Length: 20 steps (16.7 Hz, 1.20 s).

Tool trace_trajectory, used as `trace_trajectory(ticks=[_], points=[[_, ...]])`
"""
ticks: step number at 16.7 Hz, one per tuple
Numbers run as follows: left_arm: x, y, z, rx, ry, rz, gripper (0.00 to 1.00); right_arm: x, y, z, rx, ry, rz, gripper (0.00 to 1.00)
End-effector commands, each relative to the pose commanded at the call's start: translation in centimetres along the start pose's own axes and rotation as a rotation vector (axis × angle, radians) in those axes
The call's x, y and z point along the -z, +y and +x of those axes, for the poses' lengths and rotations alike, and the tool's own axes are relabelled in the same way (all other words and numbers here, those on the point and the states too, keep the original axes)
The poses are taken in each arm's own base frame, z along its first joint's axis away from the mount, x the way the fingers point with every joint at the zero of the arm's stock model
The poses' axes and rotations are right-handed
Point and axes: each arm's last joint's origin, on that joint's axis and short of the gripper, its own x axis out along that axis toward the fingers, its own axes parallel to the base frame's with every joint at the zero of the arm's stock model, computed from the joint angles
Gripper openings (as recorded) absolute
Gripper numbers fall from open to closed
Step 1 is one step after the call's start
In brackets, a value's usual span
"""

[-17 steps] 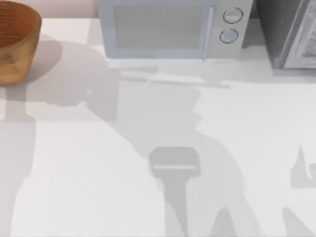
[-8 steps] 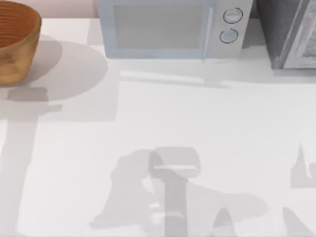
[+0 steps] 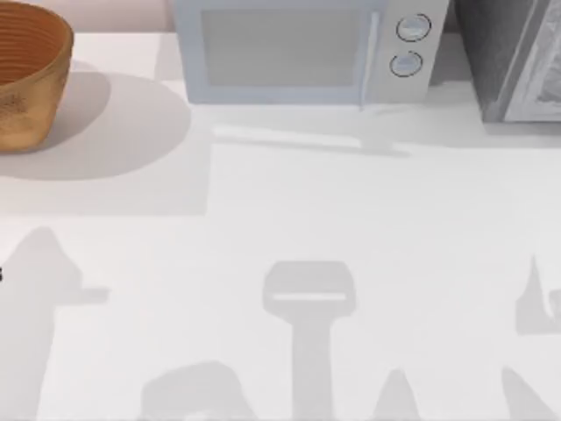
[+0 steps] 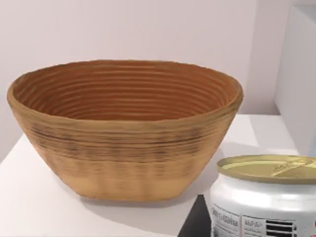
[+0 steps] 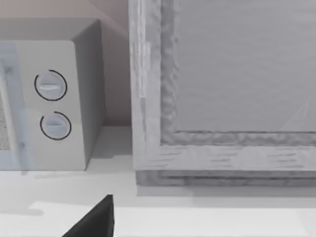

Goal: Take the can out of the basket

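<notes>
The basket (image 3: 26, 79) is a round orange-brown woven bowl at the table's far left corner. In the left wrist view the basket (image 4: 123, 143) stands a little way off, and what shows of its ribbed inside is bare. The can (image 4: 266, 197), silver with a pale yellowish top, is close in front of that camera and outside the basket. My left gripper (image 4: 247, 229) is shut on the can, with one dark finger (image 4: 193, 224) against its side. A dark part of my right gripper (image 5: 96, 219) shows at the bottom edge of the right wrist view.
A white microwave (image 3: 298, 53) stands at the back middle, its two knobs also seen in the right wrist view (image 5: 49, 103). A grey textured cabinet (image 3: 517, 61) is at the back right. Arm shadows lie across the white tabletop (image 3: 351, 219).
The left arm's shadow has slid from beside the basket toward the table's front left. The basket has not moved.
</notes>
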Motion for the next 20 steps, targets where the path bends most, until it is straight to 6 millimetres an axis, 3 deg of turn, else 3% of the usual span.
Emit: trace_trajectory(ticks=[4,7,14,20], points=[[4.2,-0.2,-0.4,0.027,-0.079,-0.001,0.00,0.0,0.0,0.0,0.000,0.000,0.000,1.00],[5.3,-0.4,-0.4,0.044,-0.103,0.001,0.00,0.0,0.0,0.0,0.000,0.000,0.000,1.00],[5.3,-0.3,-0.4,0.041,-0.099,0.003,0.00,0.0,0.0,0.0,0.000,0.000,0.000,1.00],[0.8,-1.4,0.3,0.214,-0.144,0.013,0.00,0.0,0.0,0.0,0.000,0.000,0.000,1.00]])
